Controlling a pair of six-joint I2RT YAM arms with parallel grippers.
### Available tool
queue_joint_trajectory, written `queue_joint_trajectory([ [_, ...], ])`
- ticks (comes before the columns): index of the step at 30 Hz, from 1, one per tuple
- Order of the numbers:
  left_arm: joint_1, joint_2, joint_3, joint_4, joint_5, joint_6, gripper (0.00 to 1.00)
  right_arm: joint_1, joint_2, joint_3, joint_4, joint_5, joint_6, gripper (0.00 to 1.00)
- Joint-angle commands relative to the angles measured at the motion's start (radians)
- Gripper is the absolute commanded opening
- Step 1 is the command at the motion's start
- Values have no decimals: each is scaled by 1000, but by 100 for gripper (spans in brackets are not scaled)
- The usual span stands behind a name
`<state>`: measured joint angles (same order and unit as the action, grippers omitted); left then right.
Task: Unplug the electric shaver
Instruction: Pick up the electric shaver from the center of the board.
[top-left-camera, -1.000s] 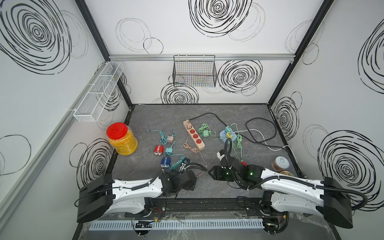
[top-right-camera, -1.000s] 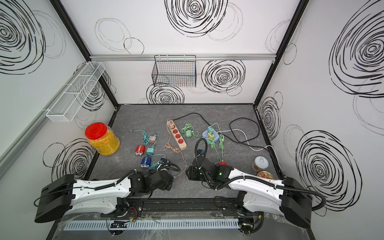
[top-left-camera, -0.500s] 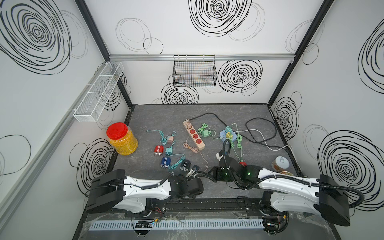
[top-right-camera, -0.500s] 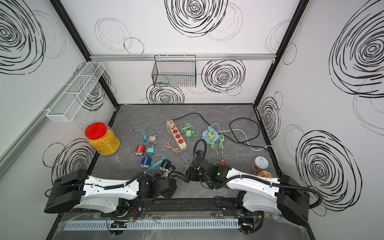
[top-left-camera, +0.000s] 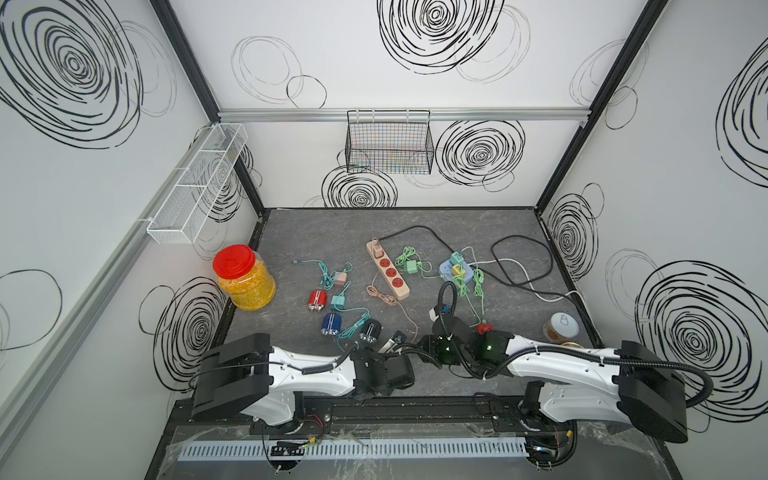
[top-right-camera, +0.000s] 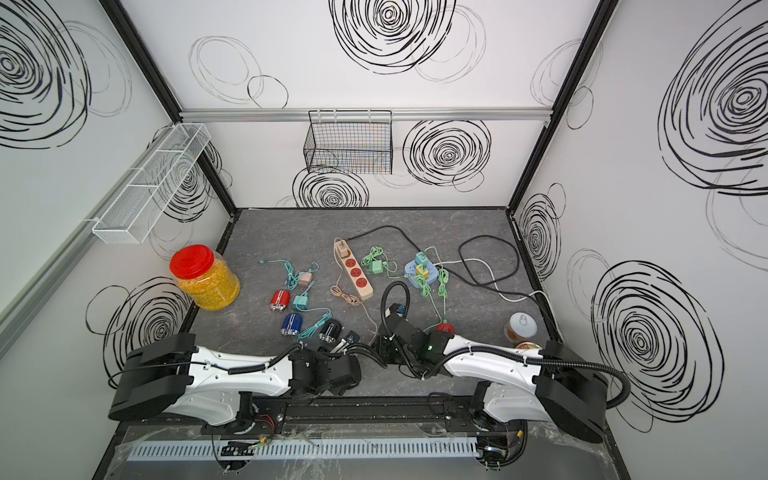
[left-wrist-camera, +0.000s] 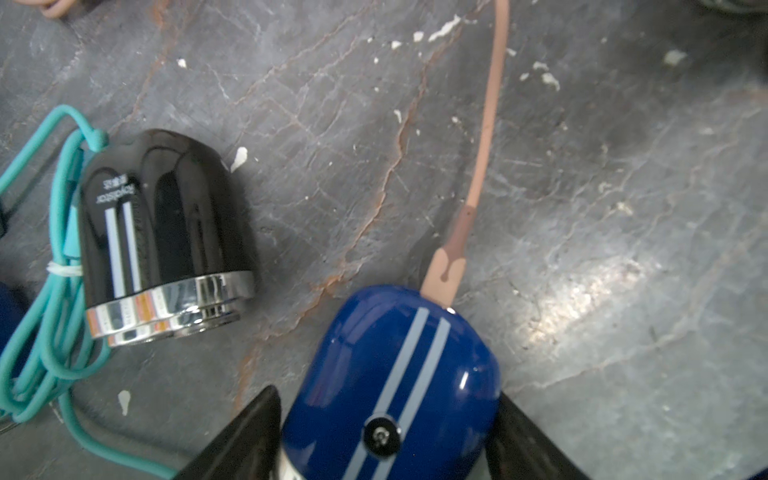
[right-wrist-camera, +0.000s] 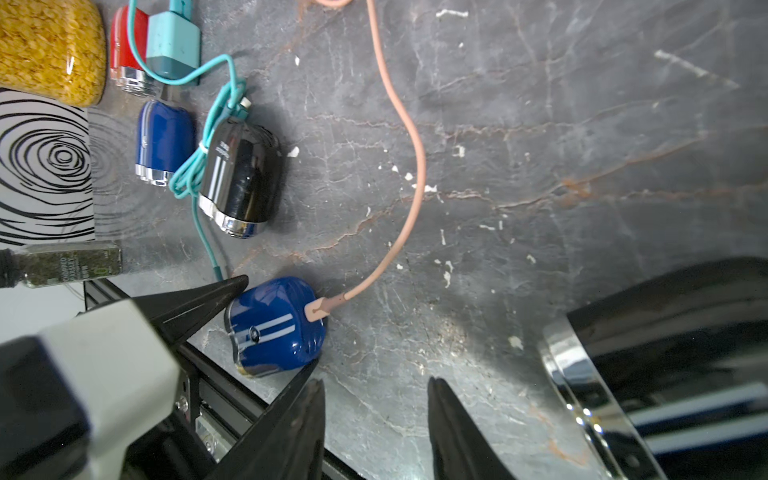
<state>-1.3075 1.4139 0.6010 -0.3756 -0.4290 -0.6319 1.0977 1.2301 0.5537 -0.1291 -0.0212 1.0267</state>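
The electric shaver (left-wrist-camera: 395, 357) is blue with two pale stripes and lies on the grey table near its front edge (top-left-camera: 397, 336). A pink cable plug (left-wrist-camera: 442, 276) sits in its end, and the pink cable (right-wrist-camera: 415, 174) runs off across the table. My left gripper (left-wrist-camera: 386, 395) is closing on the shaver, one finger on each side. My right gripper (right-wrist-camera: 376, 415) stands open just beside it, with only bare table between its fingers. In both top views the two arms meet at the front middle and largely cover the shaver.
A black shaver (left-wrist-camera: 166, 232) with a teal cable, another blue shaver (top-left-camera: 331, 324) and a red shaver (top-left-camera: 316, 300) lie to the left. A beige power strip (top-left-camera: 388, 272), blue round socket (top-left-camera: 455, 272), yellow jar (top-left-camera: 245, 278) and tins (top-left-camera: 561, 326) stand around.
My left arm has swung right along the front edge and its fingers are closing in on the blue shaver. The right gripper has barely moved.
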Motion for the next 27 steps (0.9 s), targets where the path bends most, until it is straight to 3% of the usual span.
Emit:
queue_joint_trajectory([
  [1, 2, 28, 0, -17, 27, 29, 64, 10, 15, -5, 55, 0, 24, 44],
  [3, 2, 18, -5, -16, 43, 28, 50, 8, 17, -6, 58, -1, 25, 44],
  [6, 6, -15, -17, -9, 52, 28, 40, 7, 23, -6, 70, -2, 24, 44],
  [18, 80, -257, -92, 75, 79, 14, 23, -65, 76, -9, 239, -45, 68, 46],
  [27, 126, -346, -122, 88, 124, 6, 21, -119, 212, 15, 455, -175, 108, 43],
])
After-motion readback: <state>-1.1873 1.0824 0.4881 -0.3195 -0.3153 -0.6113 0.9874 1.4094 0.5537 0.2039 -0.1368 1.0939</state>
